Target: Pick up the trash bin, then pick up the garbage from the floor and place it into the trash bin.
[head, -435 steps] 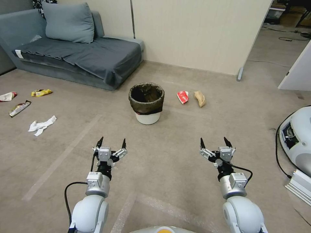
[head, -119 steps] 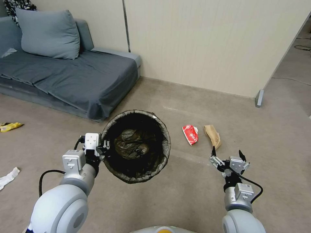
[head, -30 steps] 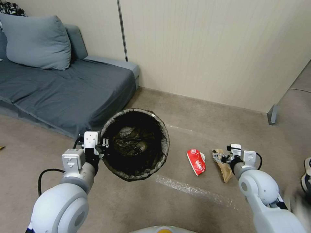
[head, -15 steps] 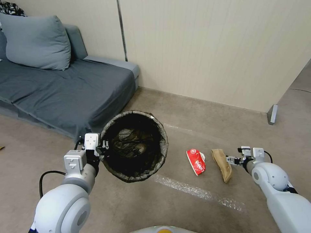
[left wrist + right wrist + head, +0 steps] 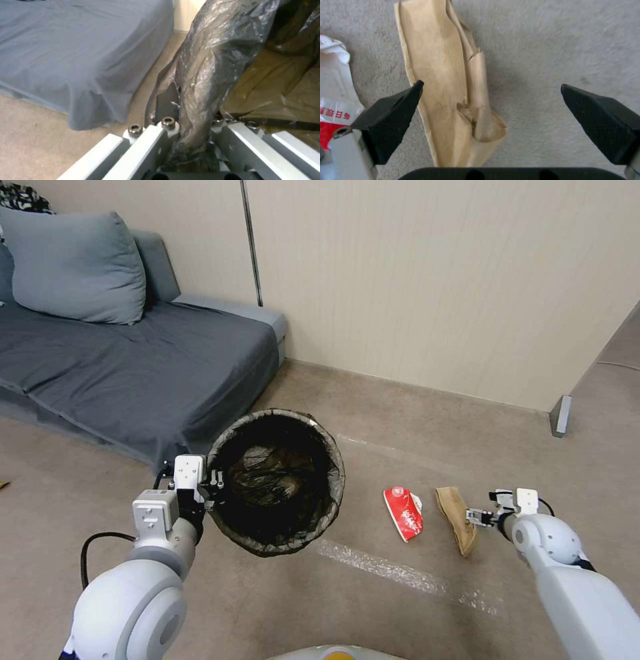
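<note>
Lying floored: two garbage pieces.

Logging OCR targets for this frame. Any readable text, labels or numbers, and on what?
"每日现", partly legible and cut off at the picture's edge: red characters on the white part of the crumpled red-and-white cup, beside the tan paper bag under the open right claw.
White print on the cup's red side, head view: too small to read.
Trash bin, held by the left claw: none.
</note>
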Available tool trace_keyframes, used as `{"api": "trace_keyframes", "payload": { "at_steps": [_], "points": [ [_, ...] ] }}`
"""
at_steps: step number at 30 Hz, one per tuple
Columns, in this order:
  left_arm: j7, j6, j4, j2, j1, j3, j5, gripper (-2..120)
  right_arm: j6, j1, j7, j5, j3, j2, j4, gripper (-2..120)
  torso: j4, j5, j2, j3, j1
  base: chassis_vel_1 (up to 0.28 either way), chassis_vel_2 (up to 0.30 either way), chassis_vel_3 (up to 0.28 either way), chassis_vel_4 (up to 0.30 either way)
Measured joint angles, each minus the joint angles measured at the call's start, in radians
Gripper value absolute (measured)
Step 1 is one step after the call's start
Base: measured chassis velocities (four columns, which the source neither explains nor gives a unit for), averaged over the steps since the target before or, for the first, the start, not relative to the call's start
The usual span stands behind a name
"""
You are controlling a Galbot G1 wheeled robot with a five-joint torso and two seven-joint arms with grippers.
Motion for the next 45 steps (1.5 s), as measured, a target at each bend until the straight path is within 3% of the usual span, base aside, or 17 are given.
{"api": "trace_keyframes", "payload": {
  "at_steps": [16, 22, 26, 30, 39, 45],
  "points": [
    [0.005, 0.000, 0.004, 0.004, 0.003, 0.000, 0.011, 0, 0.001, 0.040, -0.030, -0.017, 0.007, 0.047, -0.147, 100, -0.0002, -0.0001, 0.000, 0.000, 0.000, 0.000, 0.000, 0.000, 0.000],
    [0.007, 0.000, 0.007, -0.003, 0.002, 0.000, 0.016, 0, 0.001, 0.030, -0.050, -0.033, 0.008, 0.067, -0.130, 77, 0.0000, 0.0001, 0.000, 0.000, 0.000, 0.000, 0.000, 0.000, 0.000],
    [0.008, 0.000, 0.010, -0.002, 0.001, 0.000, 0.017, 0, 0.001, 0.026, -0.061, -0.040, 0.009, 0.072, -0.127, 68, 0.0000, -0.0001, 0.000, 0.000, 0.000, 0.000, 0.000, 0.000, 0.000],
    [0.010, 0.000, 0.015, -0.002, -0.002, 0.000, 0.017, 0, 0.002, 0.021, -0.069, -0.047, 0.014, 0.075, -0.127, 46, -0.0001, -0.0002, 0.000, 0.000, 0.000, 0.000, 0.000, 0.000, 0.000],
    [0.013, 0.000, 0.024, -0.003, -0.007, 0.002, 0.020, 0, 0.006, 0.002, -0.074, -0.058, 0.019, 0.083, -0.106, 18, -0.0001, 0.0001, 0.000, 0.000, 0.000, 0.000, 0.000, 0.000, 0.000],
    [0.013, 0.000, 0.027, -0.002, -0.011, 0.001, 0.020, 0, 0.013, -0.044, -0.070, -0.059, 0.033, 0.086, 0.008, 2, 0.0000, 0.0002, 0.000, 0.000, 0.000, 0.000, 0.000, 0.000, 0.000]
  ]
}}
